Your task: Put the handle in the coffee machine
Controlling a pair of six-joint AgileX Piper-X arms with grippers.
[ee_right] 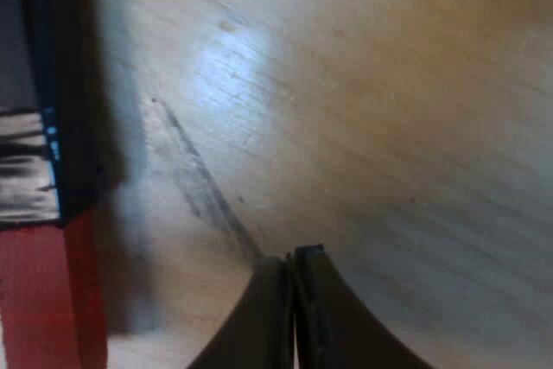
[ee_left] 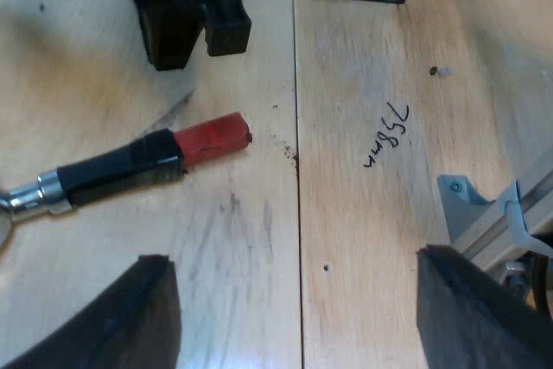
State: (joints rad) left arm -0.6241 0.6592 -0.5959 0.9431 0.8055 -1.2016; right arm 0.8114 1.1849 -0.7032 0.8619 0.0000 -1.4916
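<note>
The wooden table (ee_left: 380, 58) is the biggest thing here, with a seam running twelve to six between its boards. The holder (ee_left: 121, 170) lies loose and flat on it, its red end (ee_left: 212, 137) pointing toward two o'clock. The left gripper (ee_left: 294, 257) hangs above the boards, fingers spread wide with nothing between them. The right gripper (ee_right: 291, 255) is near the red end, at about twelve o'clock from it, fingers pressed together on nothing. A metal bracket (ee_left: 484, 213) and a handwritten note (ee_left: 386, 136) sit on the seam's three o'clock side.

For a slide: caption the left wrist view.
Open left gripper hovers over the wooden table near the loose holder's red-tipped handle, right gripper beyond it.
</note>
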